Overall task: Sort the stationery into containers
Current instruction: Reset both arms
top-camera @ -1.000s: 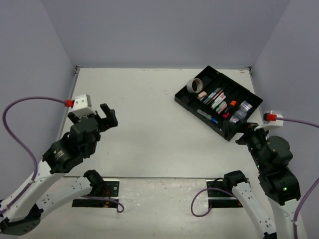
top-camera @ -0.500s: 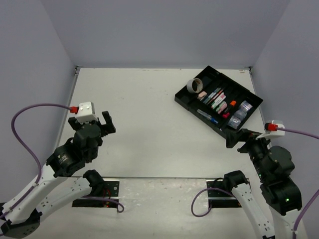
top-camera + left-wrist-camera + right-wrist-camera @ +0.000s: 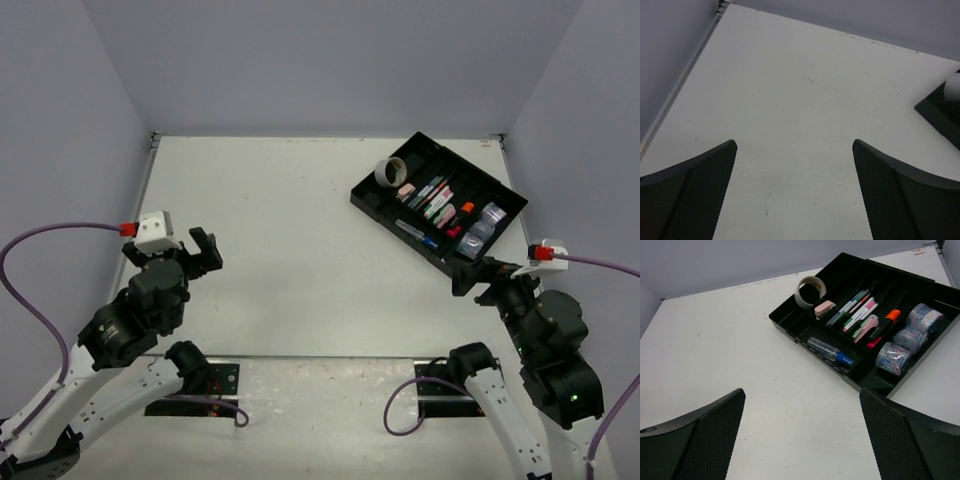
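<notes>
The black divided tray [image 3: 362, 193] lies at the far right of the table. In the right wrist view the tray [image 3: 790, 329] holds the tape ring [image 3: 810, 291], the pink eraser [image 3: 825, 307], several pens [image 3: 856, 310], a black highlighter with an orange end [image 3: 887, 322], a blue-capped clear tube [image 3: 830, 351] and three clear tubs of paper clips [image 3: 895, 354]. My right gripper [image 3: 480, 272] [image 3: 802, 392] is open and empty, just in front of the tray's near corner. My left gripper [image 3: 200, 250] [image 3: 794, 145] is open and empty over bare table at the left.
The tray's corner [image 3: 940, 112] and the tape ring [image 3: 954, 86] show at the right edge of the left wrist view. Grey walls enclose the white table on three sides. No loose stationery shows on the table.
My left arm has drawn back towards its base, down and to the left. My right gripper has pulled back a little from the tray's near corner. Both stay open.
</notes>
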